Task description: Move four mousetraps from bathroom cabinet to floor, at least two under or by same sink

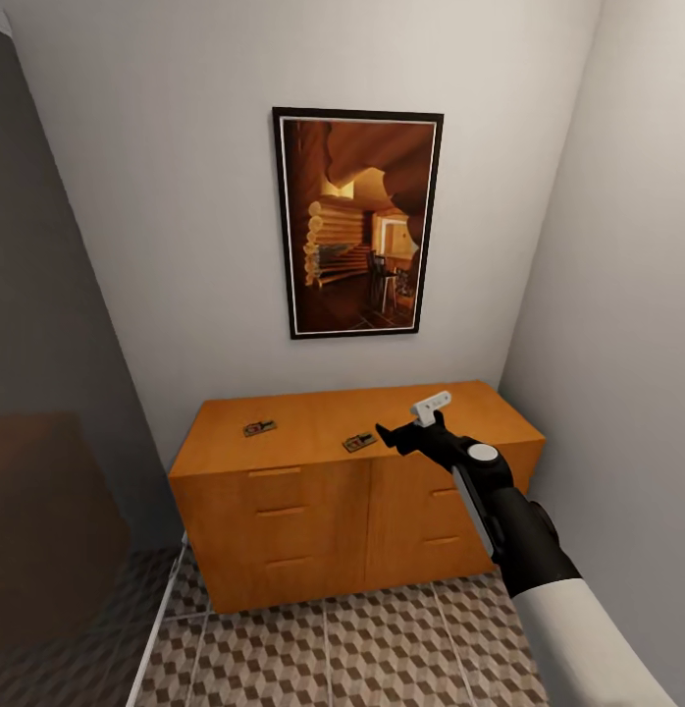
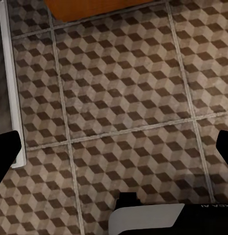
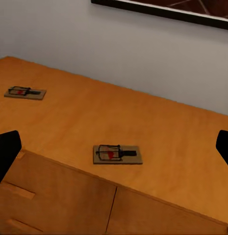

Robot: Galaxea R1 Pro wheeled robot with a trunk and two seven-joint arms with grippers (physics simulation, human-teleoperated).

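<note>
Two mousetraps (image 1: 260,428) (image 1: 359,442) centre frame atop cabinet (image 1: 313,520), right gripper (image 1: 396,437) spread wide just right of them, left gripper (image 2: 114,147) wide over tiled floor (image 2: 123,98).

2 mousetraps flat on cabinet (image 1: 313,432) top: one (image 1: 259,428) toward back-left, other (image 1: 359,442) nr front edge.

The right arm reaches forward from the lower right of the frame, its hand (image 1: 406,437) open and empty.
</note>
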